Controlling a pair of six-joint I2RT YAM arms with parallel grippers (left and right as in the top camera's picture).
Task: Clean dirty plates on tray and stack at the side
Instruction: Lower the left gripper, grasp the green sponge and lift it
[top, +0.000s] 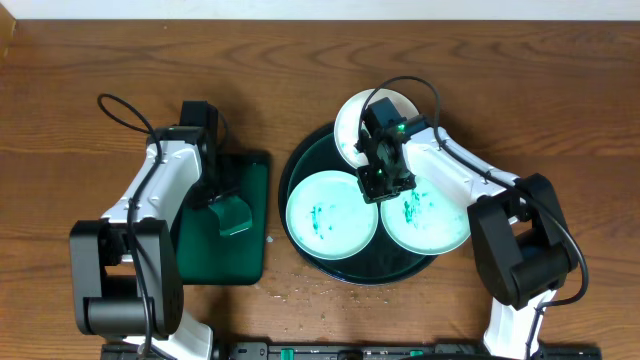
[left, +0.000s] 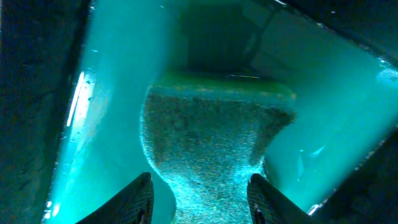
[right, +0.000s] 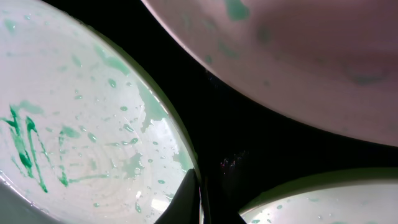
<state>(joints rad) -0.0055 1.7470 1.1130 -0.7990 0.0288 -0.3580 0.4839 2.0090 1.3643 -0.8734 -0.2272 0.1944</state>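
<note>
Three green-smeared plates (top: 330, 215) lay side by side on the round tray (top: 305, 165). The right hand (top: 385, 182) hung low among them, and its fingers were shut. The left hand (top: 228, 212) sat over the small green tray (top: 250, 190) with a sponge (left: 211, 149) between its fingers (left: 140, 199); whether it was clamped was unclear.

1. Beneath me lies a brown wooden worktop (top: 60, 60); its grain runs side to side in long boards, some streaked darker.
2. Pale crumbs (top: 300, 295) speckle the worktop towards its near edge; a black rail (top: 330, 352) runs along that edge.
3. The light falls evenly across the wood; the shadows on it are soft.
</note>
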